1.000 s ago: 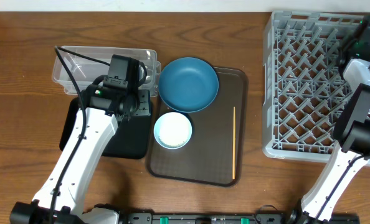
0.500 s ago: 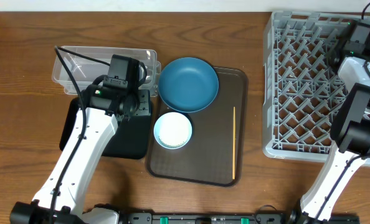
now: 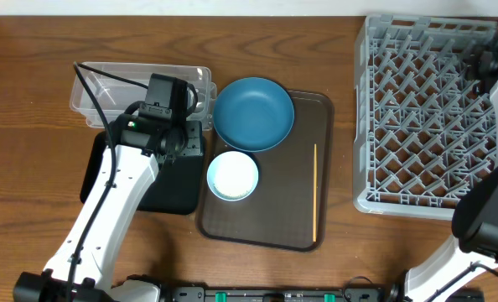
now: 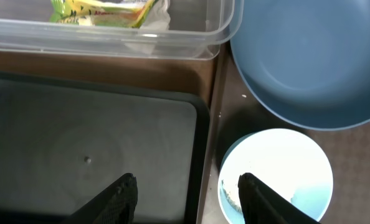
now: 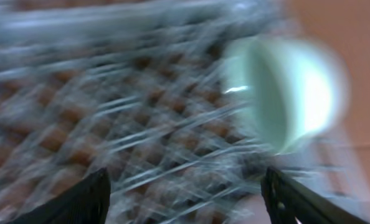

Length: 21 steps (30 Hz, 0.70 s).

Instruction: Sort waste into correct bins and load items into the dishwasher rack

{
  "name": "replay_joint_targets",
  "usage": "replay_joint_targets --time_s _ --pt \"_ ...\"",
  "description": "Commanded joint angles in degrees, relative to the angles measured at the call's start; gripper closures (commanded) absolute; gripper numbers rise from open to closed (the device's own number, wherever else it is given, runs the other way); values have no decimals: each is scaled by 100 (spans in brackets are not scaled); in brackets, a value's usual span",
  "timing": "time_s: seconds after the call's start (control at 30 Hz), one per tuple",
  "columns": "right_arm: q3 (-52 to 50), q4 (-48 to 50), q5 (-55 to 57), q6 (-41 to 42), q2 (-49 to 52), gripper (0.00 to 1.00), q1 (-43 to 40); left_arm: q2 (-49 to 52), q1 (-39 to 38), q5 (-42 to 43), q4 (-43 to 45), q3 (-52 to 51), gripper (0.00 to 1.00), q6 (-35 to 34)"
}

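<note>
My left gripper [image 4: 188, 183] hangs open and holds nothing, straddling the right rim of the black tray [image 4: 91, 143] and the pale blue bowl [image 4: 278, 174], which holds white grains. The dark blue dish [image 3: 253, 112] lies beyond the bowl [image 3: 232, 175]. A yellow-green wrapper [image 4: 104, 9] lies in the clear tub [image 4: 110, 37]. The wooden stick [image 3: 316, 191] rests on the brown tray's right side. My right gripper [image 5: 186, 186] is open over the grey rack [image 5: 110, 93], in a blurred view. A mint bowl [image 5: 284, 93] stands on edge in the rack, apart from the fingers.
The brown serving tray [image 3: 274, 226] sits mid-table between the black tray [image 3: 178, 189] and the rack [image 3: 425, 117]. The clear tub [image 3: 106, 88] stands at the back left. My right arm [image 3: 496, 59] reaches over the rack's far right corner.
The right arm has swung toward the rack's far right corner and its jaws have opened, leaving the mint bowl in the rack. The left arm has not moved.
</note>
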Motion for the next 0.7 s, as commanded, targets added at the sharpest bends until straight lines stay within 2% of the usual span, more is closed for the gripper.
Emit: replay_joint_targets --time_s 0.0,0.13,0.3,0.47,0.5,0.67 --pt "4 -442 -2500 492 -13 25 166 11 9 -50 -20 55 45 -13" --pt "-11 -1226 -3314 540 -9 24 531 11 9 -48 -74 55 44 -59" --pt "-11 -2046 -3364 153 -11 21 1255 11 9 -50 -186 55 44 -59" --pt "-13 -2417 -3362 245 -11 22 1862 13 -61 -31 -188 50 44 -125" --pt "-13 -2452 -3359 258 -11 22 1976 13 -94 -31 -188 50 37 -125" --pt "-13 -2583 -3185 264 -11 22 2380 13 -330 -31 -188 37 35 -125"
